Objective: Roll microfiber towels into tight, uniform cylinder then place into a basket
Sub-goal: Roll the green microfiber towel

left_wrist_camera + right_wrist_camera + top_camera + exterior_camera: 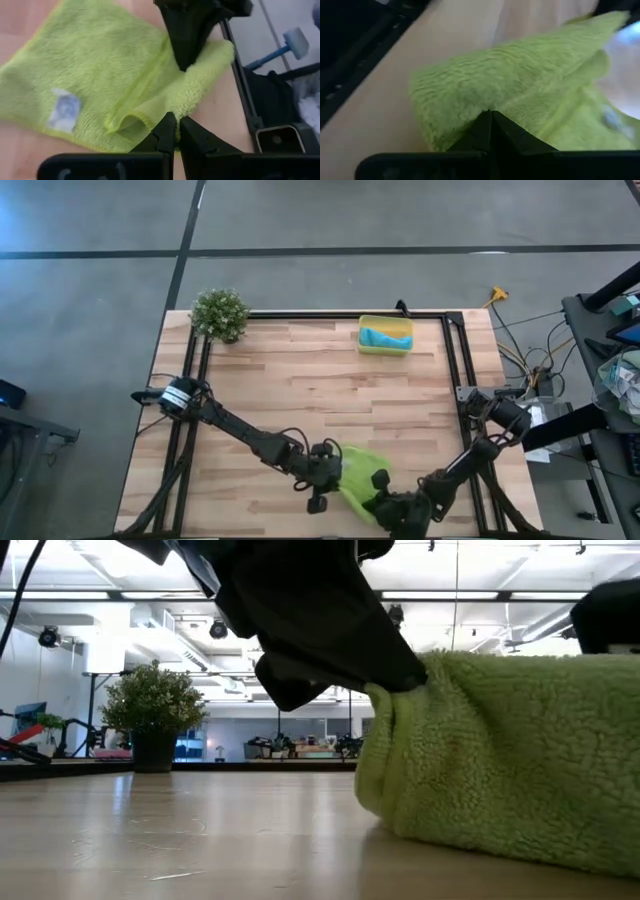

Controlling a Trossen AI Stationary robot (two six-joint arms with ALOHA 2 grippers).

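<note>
A: High view first: where is the lime-green towel (358, 470)?

B: At about six o'clock on the wooden table (300, 380), near its front edge, partly bunched between the two arms.

A: And the left gripper (322, 480)?

B: It sits at the towel's nine o'clock edge. The left wrist view shows its fingers (165, 132) pinched together on the folded hem of the cloth, with the white tag (64, 109) lying flat a little way off on the spread part.

A: The right one?

B: The right gripper (385, 498) is at the towel's five o'clock corner. From its own wrist camera the fingers (490, 127) are pressed together on a raised fold of green pile, so it grips the towel too.

A: What about the basket?

B: The yellow basket (385, 347) stands at roughly one o'clock, near the far edge, well apart from the arms. The turquoise-blue towel (386, 336) already lies inside it.

A: Anything else?

B: A small potted plant (219, 313) at the eleven o'clock corner.
</note>
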